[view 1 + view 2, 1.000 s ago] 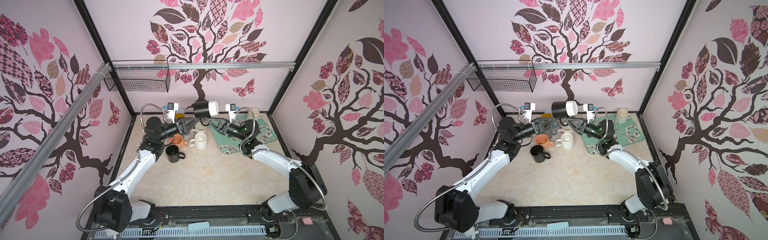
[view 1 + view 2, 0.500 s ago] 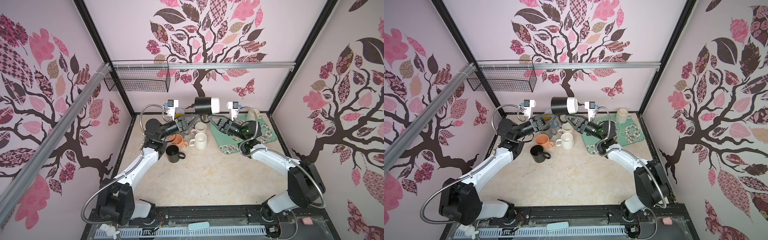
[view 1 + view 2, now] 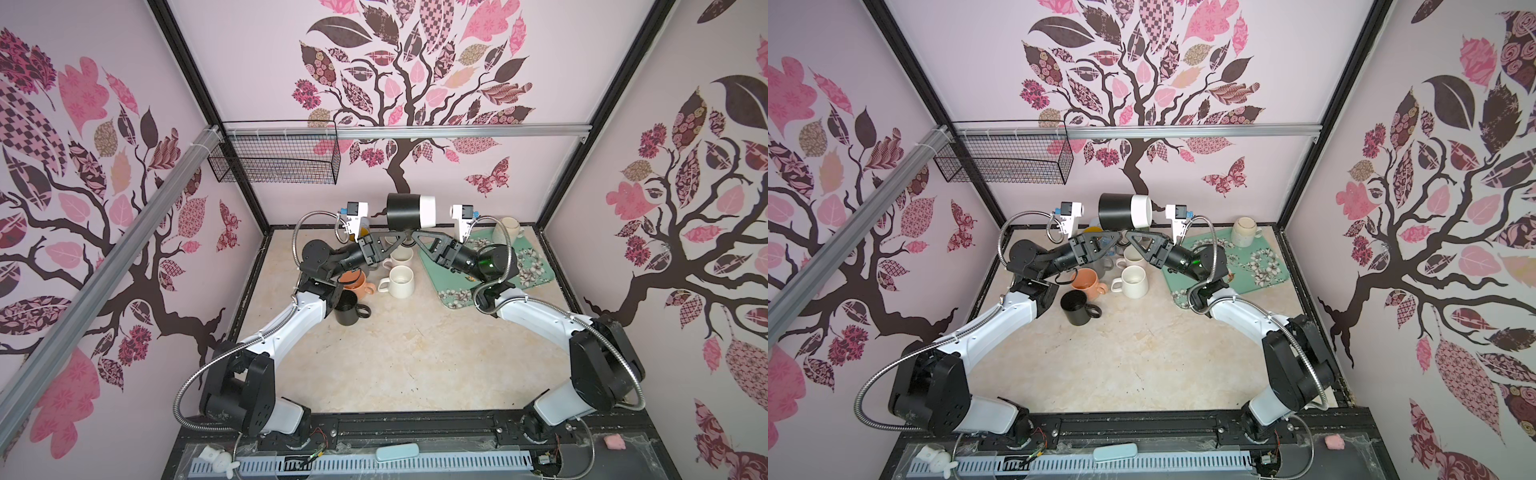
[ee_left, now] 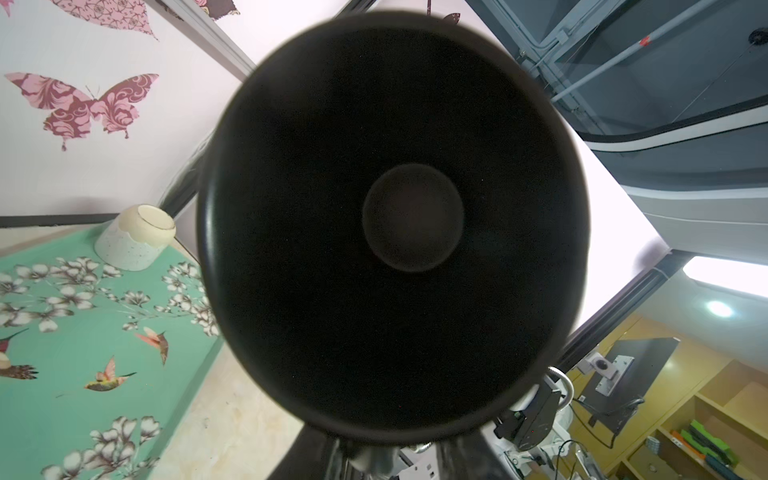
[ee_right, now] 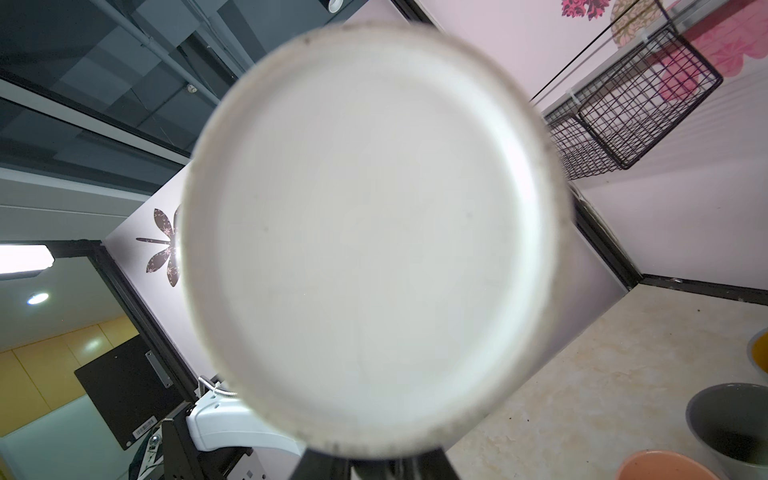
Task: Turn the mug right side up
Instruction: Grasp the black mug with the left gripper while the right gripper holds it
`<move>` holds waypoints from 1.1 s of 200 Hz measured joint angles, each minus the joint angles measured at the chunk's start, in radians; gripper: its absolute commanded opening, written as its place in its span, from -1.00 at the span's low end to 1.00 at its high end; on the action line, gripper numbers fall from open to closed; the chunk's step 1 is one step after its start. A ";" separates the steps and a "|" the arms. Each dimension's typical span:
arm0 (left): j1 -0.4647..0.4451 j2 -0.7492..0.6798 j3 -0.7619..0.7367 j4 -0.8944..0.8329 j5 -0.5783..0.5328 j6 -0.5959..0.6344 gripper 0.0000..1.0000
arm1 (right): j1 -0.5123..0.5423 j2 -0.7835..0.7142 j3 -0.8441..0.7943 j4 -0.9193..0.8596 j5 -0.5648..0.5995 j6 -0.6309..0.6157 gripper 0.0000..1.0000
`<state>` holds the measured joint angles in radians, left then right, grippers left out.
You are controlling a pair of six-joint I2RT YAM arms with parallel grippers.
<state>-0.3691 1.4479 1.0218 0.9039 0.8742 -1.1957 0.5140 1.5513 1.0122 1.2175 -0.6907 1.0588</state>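
Pink walls papered with a patchwork tree are seen around a pale marbled surface (image 3: 395, 353). Above the middle of its far edge, well clear of it, the mug (image 3: 409, 211) is held on its side, black toward the mouth and white at the base. The mouth is turned toward the left arm and the base toward the right arm.

The right end effector (image 3: 417, 234) is closed to a narrow gap under the mug. The mug is judged to be carried by it, probably by the handle, which is hidden in every view. The left end effector (image 3: 404, 234) is set tip to tip beside it. How far its jaws stand apart, and whether anything is gripped, cannot be told.

The mug is judged to be glazed ceramic: stiff, rather heavy for a pinch, slippery on the wall and easily chipped. A hold on the handle or across the rim wall would be preferred to the smooth round body, which could roll between pads.

Two cream mugs (image 3: 401, 281), an orange mug (image 3: 360, 286) and a black mug (image 3: 347, 309) stand nearly below, toward the far left corner. A green tray (image 3: 536, 266) lies toward the far right corner. A slip would therefore be costly.
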 measured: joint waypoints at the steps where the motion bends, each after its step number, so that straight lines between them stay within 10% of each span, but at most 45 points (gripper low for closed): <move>1: 0.000 0.001 0.000 0.002 0.001 -0.003 -0.40 | 0.000 0.000 0.000 0.000 0.000 0.000 -1.00; 62: 0.000 0.013 0.001 0.023 0.003 -0.030 -0.38 | 0.001 0.018 0.000 0.029 -0.001 0.019 -1.00; 107: 0.006 0.043 0.003 0.039 0.019 -0.050 -1.00 | 0.001 0.021 0.000 0.016 0.000 0.014 -1.00; 152: 0.021 0.062 0.003 0.013 0.032 -0.043 -1.00 | 0.000 0.013 0.022 -0.148 0.002 -0.087 -0.17; 220: 0.031 0.078 0.001 -0.109 0.055 0.061 -1.00 | 0.008 -0.096 0.025 -0.575 0.118 -0.367 0.17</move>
<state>-0.3386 1.5257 1.0229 0.7948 0.9295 -1.1343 0.5217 1.4551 1.0370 0.6430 -0.5728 0.6922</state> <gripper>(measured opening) 0.119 0.574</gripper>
